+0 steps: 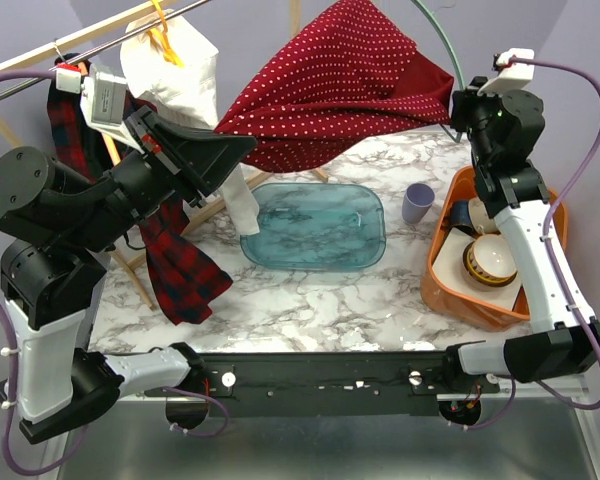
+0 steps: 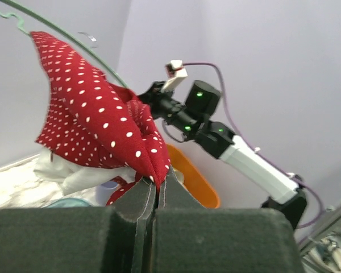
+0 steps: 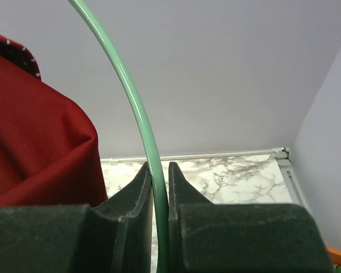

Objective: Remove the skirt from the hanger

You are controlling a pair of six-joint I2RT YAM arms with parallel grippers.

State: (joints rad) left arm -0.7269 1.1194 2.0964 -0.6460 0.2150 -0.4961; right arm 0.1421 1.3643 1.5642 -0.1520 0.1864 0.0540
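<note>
Here, my left claw [image 2: 157,182] pinches the skirt [image 2: 91,122], my right claw [image 3: 159,170] clamps the hanger [image 3: 132,99]; the thin pinch may slip.

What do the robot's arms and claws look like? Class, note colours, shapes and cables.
The left arm and right arm have round black joints and white link covers, each trailing a purple cable. The left claw and right claw have dark, wedge-shaped fingers. A green light glows on the right arm.
</note>
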